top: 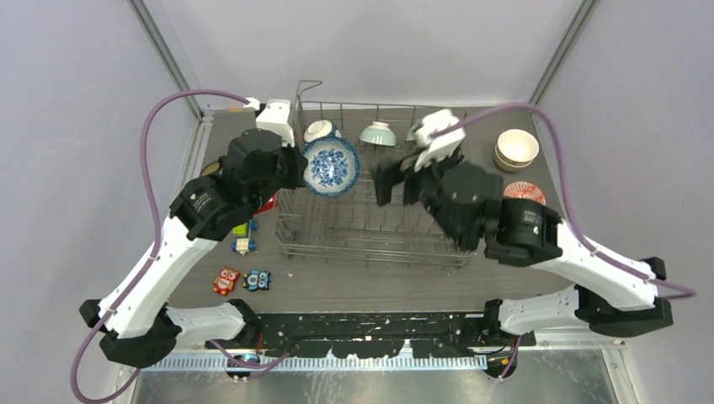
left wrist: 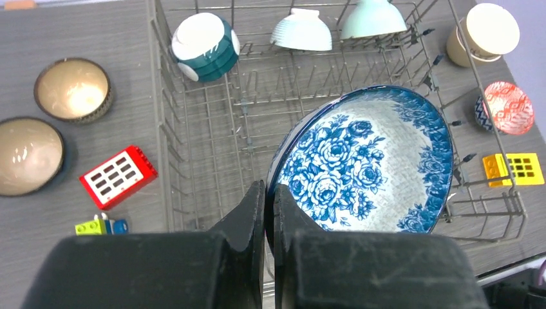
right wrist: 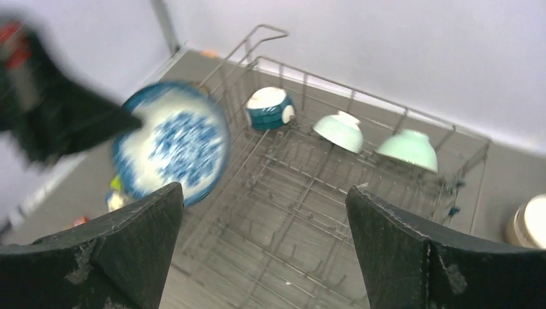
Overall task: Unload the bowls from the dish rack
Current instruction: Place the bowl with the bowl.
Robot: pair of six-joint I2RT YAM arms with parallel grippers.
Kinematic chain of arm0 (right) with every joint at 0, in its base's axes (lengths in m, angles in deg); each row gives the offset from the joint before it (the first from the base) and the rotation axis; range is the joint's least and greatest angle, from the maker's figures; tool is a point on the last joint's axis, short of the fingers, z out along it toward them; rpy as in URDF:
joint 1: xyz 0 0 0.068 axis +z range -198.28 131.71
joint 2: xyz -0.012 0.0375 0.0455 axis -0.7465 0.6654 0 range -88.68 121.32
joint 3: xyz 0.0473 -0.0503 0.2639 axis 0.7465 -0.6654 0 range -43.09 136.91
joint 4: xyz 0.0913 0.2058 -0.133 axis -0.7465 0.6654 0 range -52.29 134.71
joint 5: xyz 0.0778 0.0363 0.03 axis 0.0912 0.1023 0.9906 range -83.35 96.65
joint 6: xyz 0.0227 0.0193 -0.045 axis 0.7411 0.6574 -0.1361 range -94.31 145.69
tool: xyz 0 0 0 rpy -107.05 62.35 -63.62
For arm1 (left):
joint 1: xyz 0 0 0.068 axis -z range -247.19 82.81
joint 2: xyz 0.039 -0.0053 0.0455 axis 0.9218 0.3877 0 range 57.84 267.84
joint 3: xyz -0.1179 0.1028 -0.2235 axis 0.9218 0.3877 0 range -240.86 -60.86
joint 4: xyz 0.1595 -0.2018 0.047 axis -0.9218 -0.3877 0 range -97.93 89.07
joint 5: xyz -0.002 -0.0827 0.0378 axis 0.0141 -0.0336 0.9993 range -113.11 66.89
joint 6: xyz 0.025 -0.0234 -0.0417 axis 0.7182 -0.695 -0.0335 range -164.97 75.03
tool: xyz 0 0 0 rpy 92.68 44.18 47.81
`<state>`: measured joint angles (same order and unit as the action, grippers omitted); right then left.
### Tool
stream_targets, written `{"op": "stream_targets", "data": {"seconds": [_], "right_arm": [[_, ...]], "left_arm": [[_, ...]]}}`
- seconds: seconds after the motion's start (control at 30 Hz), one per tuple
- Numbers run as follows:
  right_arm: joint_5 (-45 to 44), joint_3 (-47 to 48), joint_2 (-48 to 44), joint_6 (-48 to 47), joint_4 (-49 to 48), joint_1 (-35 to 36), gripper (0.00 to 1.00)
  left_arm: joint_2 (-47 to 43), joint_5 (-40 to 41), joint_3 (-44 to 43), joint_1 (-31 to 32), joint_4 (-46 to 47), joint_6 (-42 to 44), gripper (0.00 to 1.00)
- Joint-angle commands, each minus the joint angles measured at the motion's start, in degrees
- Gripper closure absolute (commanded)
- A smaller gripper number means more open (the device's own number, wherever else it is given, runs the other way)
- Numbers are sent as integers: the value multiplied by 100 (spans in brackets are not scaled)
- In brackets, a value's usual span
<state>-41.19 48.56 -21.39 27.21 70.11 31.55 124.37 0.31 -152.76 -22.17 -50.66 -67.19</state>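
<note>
Top external showed the left gripper (top: 297, 165) clamped on a blue-and-white bowl (top: 331, 166) above the dish rack (top: 370, 241). The right gripper (right wrist: 263, 192) hung over the rack, fingers spread apart.

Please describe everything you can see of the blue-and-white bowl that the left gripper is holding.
The blue-and-white bowl is round and shallow, apparently glazed ceramic, with blue roses on a white inside and a darker blue band at the rim. It looks whole. The left gripper pinches its rim, one finger inside, one outside. It is tilted on edge, held above the left part of the dish rack; only the gripper is seen touching it.
</note>
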Motion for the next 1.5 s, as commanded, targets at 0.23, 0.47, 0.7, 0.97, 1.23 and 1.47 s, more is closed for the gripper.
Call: {"op": "stream_targets", "data": {"seconds": [0.23,0.47,0.7,0.97,1.23,1.47], "right_arm": [[2163,245,180,3400,592,-2688,17],[3132,382,733,3497,607,-2807,36],[3398,690,1222,3394,974,-2807,44],[3324,851,1432,3213,1233,-2806,50],[3153,991,1634,3051,1367,-2807,56],[3166,1127,1832,2995,1408,-2809,62]], "left_arm": [[-693,462,928,-28,902,-1739,100],[-556,335,959,-28,743,-2554,100],[-335,426,633,-23,277,-2972,100],[-197,423,500,-28,30,-3073,100],[-146,365,480,-28,4,-3082,100],[-156,289,505,-28,34,-3062,100]]}}
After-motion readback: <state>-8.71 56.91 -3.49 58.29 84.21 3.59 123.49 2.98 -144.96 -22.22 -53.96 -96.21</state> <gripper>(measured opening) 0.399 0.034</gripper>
